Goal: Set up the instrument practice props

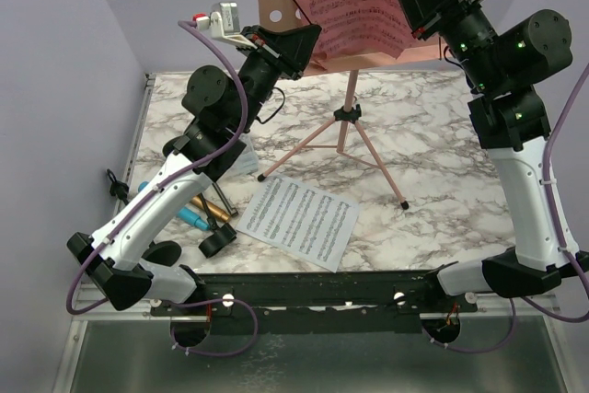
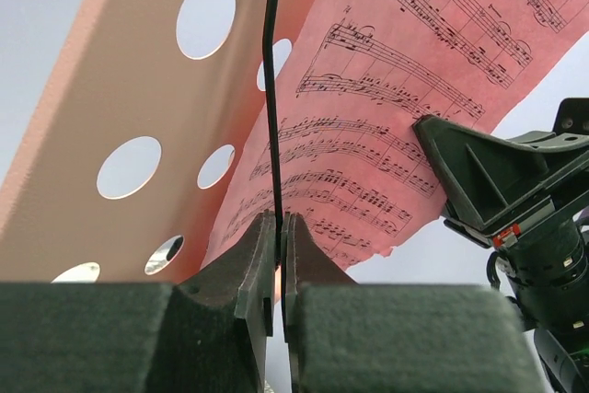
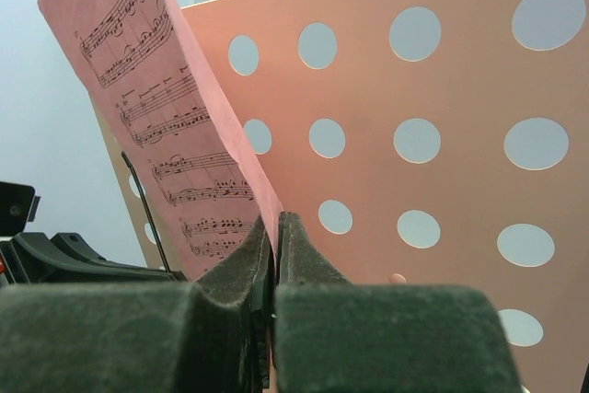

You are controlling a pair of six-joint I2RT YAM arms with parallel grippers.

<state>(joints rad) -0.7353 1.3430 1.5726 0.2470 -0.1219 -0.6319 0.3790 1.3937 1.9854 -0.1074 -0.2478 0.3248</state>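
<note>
Right gripper [image 3: 274, 225] pinches the pink sheet-music page [image 3: 175, 135] in front of the perforated music rack [image 3: 474, 89]. Left gripper [image 2: 279, 225] is clamped on the rack's black retaining wire [image 2: 269, 89].

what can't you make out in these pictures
Top view: the left arm covers most of the blue microphone.
Top view: the frame edge cuts off the upper part of the music rack.
Right wrist view: the fingers hide how deep the pink page sits in the right pincer.

Left tool [image 2: 279, 232] clamped on thin black wire [image 2: 269, 89], pink perforated rack [image 2: 138, 80], pink sheet-music page [image 2: 368, 163], right tool [image 2: 437, 140] at its edge
</note>
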